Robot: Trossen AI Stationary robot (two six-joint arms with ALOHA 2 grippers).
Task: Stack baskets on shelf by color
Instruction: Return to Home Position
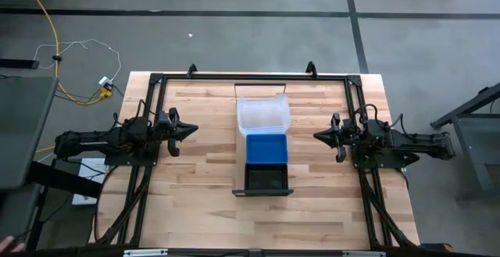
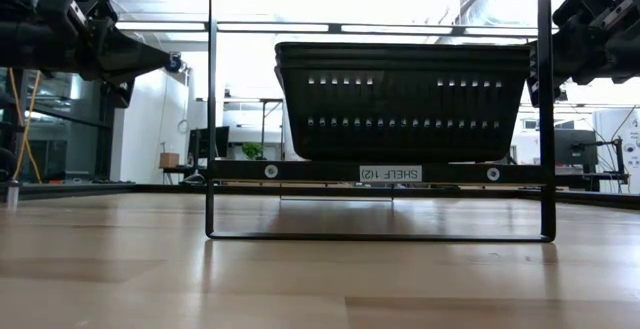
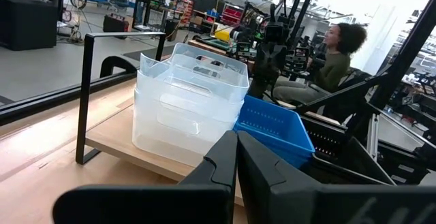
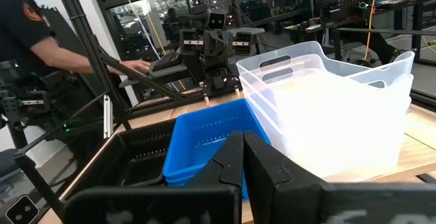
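Note:
The shelf (image 1: 240,193), a narrow light-wood board in a thin dark frame, runs near to far down the table's middle. Three stacks of nested baskets stand on it in a row: the clear ones (image 1: 263,113) nested at the far end, the blue (image 1: 266,148) in the middle, the black perforated (image 1: 267,179) at the near end. The low view shows the black baskets (image 2: 402,102) on the board. My left gripper (image 1: 193,130) hovers shut left of the shelf, pointing at it. My right gripper (image 1: 318,136) hovers shut on the right side, also pointing at it. Neither touches anything.
Bare planked tabletop (image 1: 203,171) lies on both sides of the shelf. A dark metal frame (image 1: 156,77) runs round the table's edges. People sit beyond the table in both wrist views (image 3: 338,54) (image 4: 27,26). Cables lie on the floor (image 1: 78,54).

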